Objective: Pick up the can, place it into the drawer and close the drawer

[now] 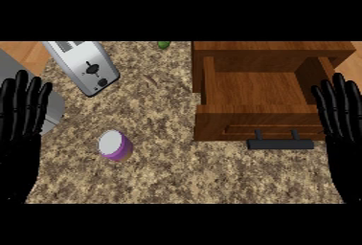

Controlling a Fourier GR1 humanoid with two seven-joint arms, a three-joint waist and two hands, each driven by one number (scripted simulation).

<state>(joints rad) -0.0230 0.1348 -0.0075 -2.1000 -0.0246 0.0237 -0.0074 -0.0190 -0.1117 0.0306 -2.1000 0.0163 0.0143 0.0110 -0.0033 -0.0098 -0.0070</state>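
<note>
You have one can on the worktop left of the single open drawer, one toaster farther left, and the left hand and right hand both spread, empty.

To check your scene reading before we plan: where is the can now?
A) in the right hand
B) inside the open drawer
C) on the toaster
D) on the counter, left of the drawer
D: the can stands on the counter, left of the open drawer.

Can: purple side, white top, standing upright, well left of the drawer and apart from it. Drawer: brown wood, pulled open toward me, dark handle on its front.
</note>
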